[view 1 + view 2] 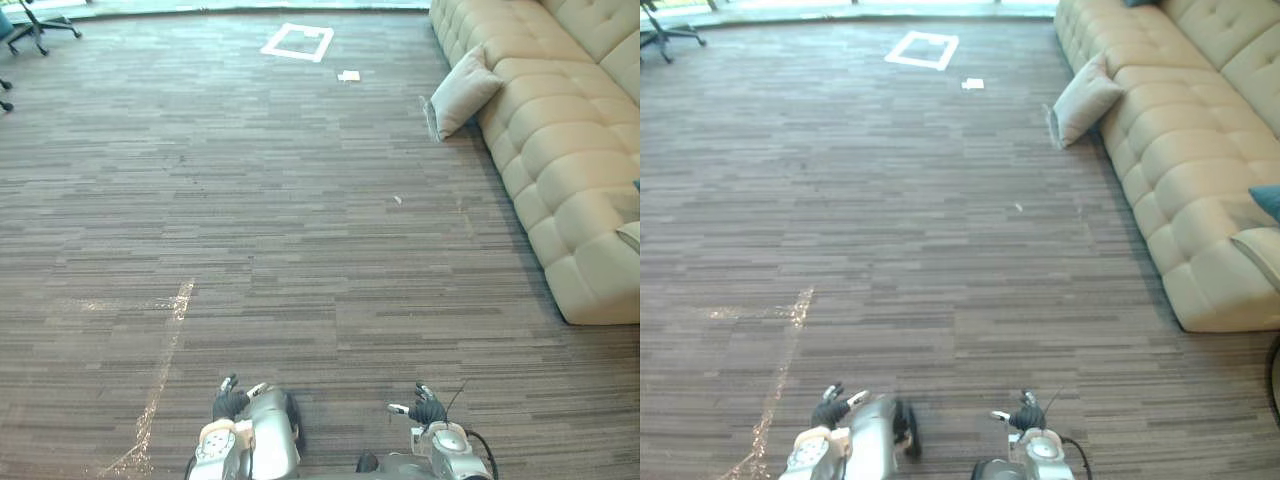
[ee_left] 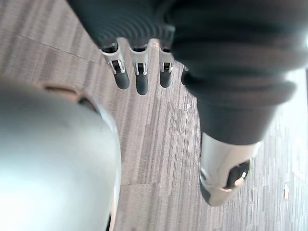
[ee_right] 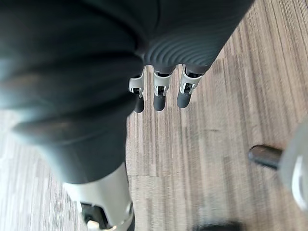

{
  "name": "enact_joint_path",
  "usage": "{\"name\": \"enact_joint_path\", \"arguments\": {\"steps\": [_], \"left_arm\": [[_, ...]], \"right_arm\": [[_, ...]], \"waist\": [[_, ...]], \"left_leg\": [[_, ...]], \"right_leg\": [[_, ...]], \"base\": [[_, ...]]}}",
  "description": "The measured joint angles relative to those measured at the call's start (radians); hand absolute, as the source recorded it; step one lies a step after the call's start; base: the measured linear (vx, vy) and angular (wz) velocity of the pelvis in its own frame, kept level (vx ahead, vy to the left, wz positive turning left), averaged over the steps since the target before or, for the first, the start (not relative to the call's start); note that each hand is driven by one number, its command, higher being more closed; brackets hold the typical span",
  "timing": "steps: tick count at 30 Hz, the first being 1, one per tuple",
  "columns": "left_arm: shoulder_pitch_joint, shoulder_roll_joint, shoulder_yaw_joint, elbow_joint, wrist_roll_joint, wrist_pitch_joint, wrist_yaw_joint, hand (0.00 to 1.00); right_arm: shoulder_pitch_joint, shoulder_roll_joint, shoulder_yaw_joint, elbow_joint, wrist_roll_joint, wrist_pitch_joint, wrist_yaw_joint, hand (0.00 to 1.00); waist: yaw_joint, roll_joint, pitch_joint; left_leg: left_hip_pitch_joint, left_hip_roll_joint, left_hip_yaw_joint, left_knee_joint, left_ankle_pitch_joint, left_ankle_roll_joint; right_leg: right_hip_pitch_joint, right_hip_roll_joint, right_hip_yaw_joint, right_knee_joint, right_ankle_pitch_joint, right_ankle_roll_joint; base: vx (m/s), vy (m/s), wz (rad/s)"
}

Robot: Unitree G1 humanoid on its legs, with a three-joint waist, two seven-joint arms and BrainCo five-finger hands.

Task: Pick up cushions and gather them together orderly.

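One beige cushion (image 1: pixel 462 90) leaning on carpet (image 1: pixel 300 220) against sofa (image 1: pixel 560 150) front, near its far end. Left hand (image 1: pixel 230 400), right hand (image 1: pixel 425 405) hanging low, well apart from cushion, fingers relaxed, holding nothing.

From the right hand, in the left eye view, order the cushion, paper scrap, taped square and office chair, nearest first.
From the right hand:
1. Cushion, against the sofa, right.
2. Paper scrap, floor, ahead.
3. Taped square, beyond it.
4. Office chair, far left.
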Motion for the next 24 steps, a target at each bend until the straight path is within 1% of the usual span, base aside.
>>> {"name": "enact_joint_path", "arguments": {"steps": [1, 2, 3, 4, 5, 6, 7, 8, 9, 10, 11, 12, 13, 14, 15, 16, 17, 18, 19, 20, 21, 22, 23, 24], "left_arm": [[-0.012, 0.004, 0.013, -0.002, -0.001, 0.0, -0.002, 0.0], [-0.015, -0.002, 0.045, -0.005, -0.007, -0.002, -0.001, 0.0], [-0.015, -0.004, 0.053, -0.002, -0.01, -0.001, 0.0, 0.0], [-0.014, -0.002, 0.056, 0.005, -0.012, 0.003, 0.001, 0.0], [-0.011, 0.008, 0.055, 0.015, -0.012, 0.007, 0.001, 0.0], [-0.01, 0.013, 0.054, 0.025, -0.012, 0.01, 0.003, 0.0], [0.003, 0.017, 0.052, 0.033, -0.012, 0.023, 0.006, 0.0], [0.025, 0.019, 0.049, 0.033, -0.012, 0.026, 0.007, 0.0], [0.031, 0.021, 0.044, 0.033, -0.012, 0.025, 0.007, 0.0], [0.044, 0.028, 0.031, 0.034, -0.012, 0.026, 0.006, 0.0], [0.05, 0.03, 0.023, 0.038, -0.012, 0.026, 0.005, 0.0], [0.051, 0.027, 0.017, 0.046, -0.012, 0.027, 0.005, 0.0], [0.042, 0.022, 0.014, 0.052, -0.012, 0.027, 0.004, 0.0], [0.034, 0.019, 0.0, 0.07, -0.01, 0.029, 0.004, 0.0], [0.038, 0.019, -0.009, 0.073, -0.006, 0.028, 0.004, 0.0], [0.041, 0.021, -0.016, 0.075, 0.002, 0.028, 0.003, 0.0], [0.051, 0.016, -0.012, 0.086, 0.002, 0.028, 0.003, 0.0], [0.043, -0.007, -0.012, 0.1, 0.011, 0.028, -0.003, 0.0], [0.037, -0.015, -0.012, 0.102, 0.016, 0.028, -0.003, 0.0], [0.03, -0.031, -0.016, 0.109, 0.024, 0.025, -0.003, 0.0], [0.02, -0.044, -0.012, 0.124, 0.032, 0.027, -0.004, 0.0], [0.019, -0.046, -0.013, 0.123, 0.036, 0.026, -0.004, 0.0], [0.019, -0.047, -0.013, 0.118, 0.038, 0.026, -0.004, 0.0], [0.019, -0.043, -0.01, 0.118, 0.038, 0.025, -0.003, 0.0]], "right_arm": [[-0.008, 0.012, 0.001, -0.011, 0.001, -0.002, 0.0, 0.0], [-0.006, 0.016, 0.001, -0.011, 0.001, -0.005, 0.0, 0.0], [0.001, 0.017, 0.001, -0.01, 0.001, -0.005, 0.0, 0.0], [0.007, 0.019, 0.004, -0.01, 0.001, -0.005, 0.0, 0.0], [0.003, 0.018, 0.017, -0.01, 0.001, -0.005, 0.001, 0.0], [0.001, 0.016, 0.027, -0.01, 0.0, -0.005, 0.002, 0.0], [-0.001, 0.015, 0.04, -0.012, -0.001, -0.005, 0.006, 0.0], [0.0, 0.016, 0.041, -0.017, -0.003, -0.005, 0.011, 0.0], [0.001, 0.016, 0.041, -0.024, -0.006, -0.005, 0.013, 0.0], [0.0, 0.013, 0.04, -0.051, -0.01, -0.005, 0.014, 0.0], [-0.001, 0.011, 0.039, -0.066, -0.015, -0.007, 0.014, 0.0], [0.0, 0.004, 0.04, -0.077, -0.016, -0.009, 0.016, 0.0], [0.0, -0.008, 0.04, -0.081, -0.016, -0.009, 0.018, 0.0], [-0.003, -0.024, 0.039, -0.092, -0.016, -0.009, 0.018, 0.0], [-0.002, -0.029, 0.037, -0.094, -0.016, -0.009, 0.018, 0.0], [0.027, -0.034, 0.036, -0.09, -0.016, -0.009, 0.017, 0.0], [0.041, -0.037, 0.029, -0.1, -0.005, -0.013, 0.018, 0.0], [0.012, -0.058, 0.03, -0.108, -0.011, -0.007, 0.018, 0.0], [0.008, -0.058, 0.029, -0.113, -0.014, -0.008, 0.018, 0.0], [0.012, -0.064, 0.028, -0.128, -0.017, -0.01, 0.02, 0.0], [0.022, -0.06, 0.03, -0.127, -0.016, -0.007, 0.022, 0.0], [0.022, -0.057, 0.032, -0.127, -0.016, -0.007, 0.023, 0.0], [0.027, -0.053, 0.031, -0.125, -0.015, 0.0, 0.022, 0.0], [0.034, -0.043, 0.029, -0.124, -0.014, 0.0, 0.022, 0.0]], "waist": [[0.0, -0.011, -0.001], [0.004, -0.018, 0.0], [0.005, -0.025, -0.002], [0.007, -0.041, -0.002], [0.006, -0.048, -0.002], [0.001, -0.045, -0.001], [-0.015, -0.034, 0.006], [-0.029, -0.02, 0.011], [-0.033, -0.02, 0.01], [-0.047, -0.017, 0.01], [-0.059, -0.015, 0.008], [-0.062, -0.012, 0.01], [-0.064, -0.003, 0.015], [-0.068, 0.012, 0.015], [-0.07, 0.013, 0.013], [-0.075, -0.001, 0.003], [-0.084, 0.005, -0.01], [-0.088, 0.06, -0.035], [-0.091, 0.065, -0.036], [-0.095, 0.078, -0.04], [-0.097, 0.099, -0.041], [-0.094, 0.11, -0.04], [-0.094, 0.12, -0.035], [-0.092, 0.112, -0.029]], "left_leg": [[-0.039, 0.006, -0.012, 0.089, -0.068, 0.011], [-0.053, 0.015, -0.016, 0.19, -0.157, 0.016], [-0.043, 0.011, -0.011, 0.234, -0.207, 0.021], [0.001, -0.001, 0.015, 0.275, -0.281, 0.028], [0.059, -0.013, 0.037, 0.285, -0.339, 0.03], [0.096, -0.017, 0.041, 0.285, -0.362, 0.033], [0.179, -0.022, 0.04, 0.268, -0.401, 0.037], [0.272, -0.033, 0.042, 0.211, -0.424, 0.037], [0.303, -0.037, 0.046, 0.187, -0.426, 0.035], [0.372, -0.041, 0.05, 0.129, -0.431, 0.028], [0.426, -0.041, 0.053, 0.086, -0.428, 0.012], [0.475, -0.041, 0.053, 0.051, -0.429, 0.006], [0.535, -0.034, 0.053, 0.008, -0.429, 0.006], [0.587, -0.018, 0.05, -0.027, -0.429, 0.005], [0.614, -0.018, 0.044, -0.045, -0.428, -0.004], [0.67, -0.036, 0.02, -0.067, -0.433, -0.06], [0.712, -0.02, -0.016, -0.06, -0.45, -0.09], [0.7, 0.03, -0.039, -0.006, -0.422, -0.135], [0.685, 0.033, -0.059, 0.039, -0.397, -0.146], [0.639, 0.042, -0.102, 0.177, -0.305, -0.132], [0.553, 0.066, -0.139, 0.384, -0.134, -0.127], [0.515, 0.087, -0.148, 0.485, -0.063, -0.14], [0.432, 0.145, -0.124, 0.687, -0.128, -0.14], [0.383, 0.176, -0.099, 0.788, -0.181, -0.125]], "right_leg": [[-0.03, -0.007, 0.006, 0.042, 0.033, 0.003], [-0.052, -0.03, 0.035, 0.145, 0.035, 0.04], [-0.069, -0.051, 0.058, 0.234, 0.026, 0.066], [-0.139, -0.103, 0.098, 0.465, 0.039, 0.093], [-0.241, -0.153, 0.123, 0.727, 0.109, 0.107], [-0.293, -0.174, 0.118, 0.855, 0.117, 0.1], [-0.364, -0.2, 0.07, 1.019, 0.098, 0.055], [-0.431, -0.205, 0.023, 1.061, 0.067, 0.002], [-0.453, -0.203, 0.009, 1.055, 0.057, -0.004], [-0.513, -0.195, -0.032, 1.009, 0.03, -0.007], [-0.572, -0.188, -0.072, 0.944, 0.01, -0.009], [-0.619, -0.175, -0.122, 0.857, 0.006, -0.012], [-0.666, -0.146, -0.178, 0.691, 0.014, -0.027], [-0.693, -0.091, -0.229, 0.458, 0.079, -0.035], [-0.689, -0.06, -0.242, 0.329, 0.136, -0.027], [-0.686, -0.016, -0.241, 0.162, 0.263, -0.057], [-0.687, 0.001, -0.17, 0.194, 0.422, -0.188], [-0.736, 0.015, -0.158, 0.345, 0.303, -0.198], [-0.746, 0.01, -0.153, 0.395, 0.274, -0.192], [-0.732, -0.001, -0.154, 0.455, 0.196, -0.175], [-0.675, 0.005, -0.158, 0.447, 0.145, -0.166], [-0.637, 0.015, -0.156, 0.428, 0.131, -0.165], [-0.55, 0.046, -0.156, 0.38, 0.108, -0.156], [-0.484, 0.058, -0.153, 0.347, 0.093, -0.148]], "base": [[0.6, 0.262, -0.07], [0.61, 0.269, -0.08], [0.62, 0.288, -0.09], [0.6, 0.258, -0.2], [0.59, 0.237, -0.27], [0.7, 0.201, -0.27], [0.73, 0.147, -0.16], [0.75, 0.12, -0.11], [0.54, 0.048, -0.04], [0.56, 0.016, 0.07], [0.69, -0.006, 0.11], [0.84, -0.033, 0.09], [0.86, -0.071, 0.14], [0.74, -0.076, 0.21], [0.77, -0.082, 0.38], [0.8, -0.094, 0.49], [0.94, -0.117, 0.28], [0.77, -0.12, 0.1], [0.73, -0.15, -0.15], [0.7, -0.172, 0.0], [0.7, -0.161, -0.01], [0.67, -0.089, 0.01], [0.52, -0.035, -0.01], [0.64, -0.028, 0.05]]}}
